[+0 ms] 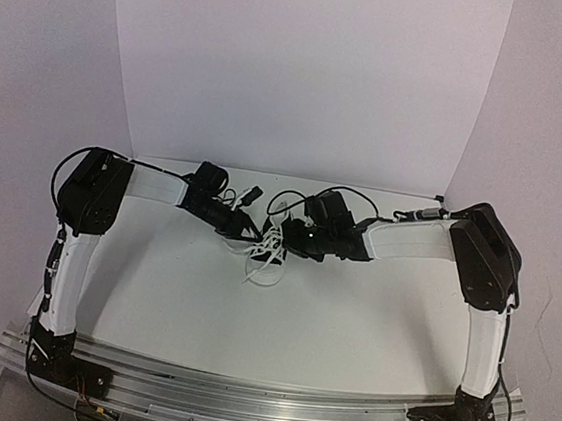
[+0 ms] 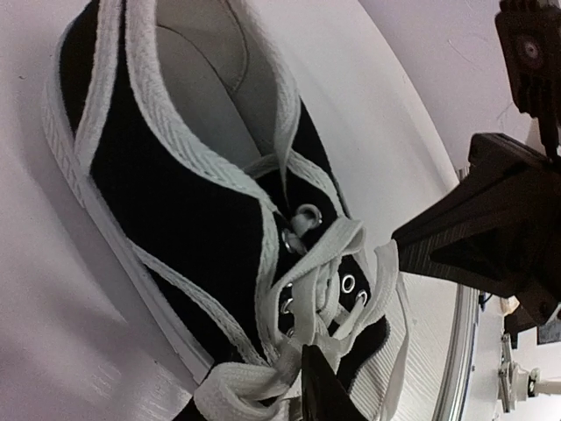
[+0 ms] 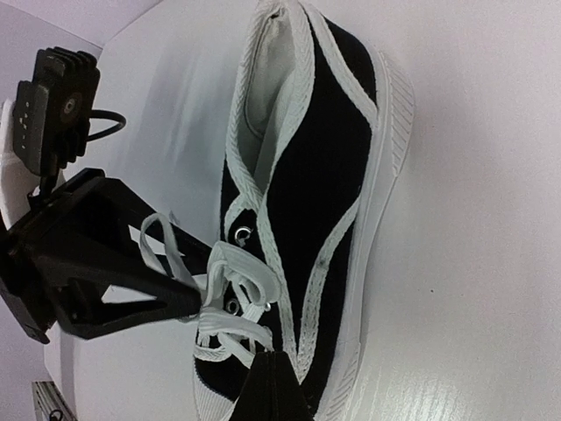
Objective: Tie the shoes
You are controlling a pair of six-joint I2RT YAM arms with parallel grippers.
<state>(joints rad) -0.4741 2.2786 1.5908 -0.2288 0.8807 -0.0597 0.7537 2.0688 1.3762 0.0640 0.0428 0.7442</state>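
Left gripper [image 3: 191, 294]: at the left of the right wrist view, with its fingers partly open against a lace loop. Whether it grips the loop cannot be told.
Right gripper [image 2: 401, 241]: closed, at the right of the left wrist view, with its tip touching a lace strand. No pinch on the strand can be confirmed.
Laces: long white flat laces [image 2: 324, 254], bunched in slack loops over the upper eyelets. No snug bow shows.
Shoe: small black canvas sneaker [image 2: 175, 202] with a white rubber sole, at the centre of the top view, sole down, between both tips.
Reason for stance: the tips come from opposite sides, probably so each can draw a loop outward against the other.
Support: white tabletop [image 1: 350, 318], on which the shoe stands.
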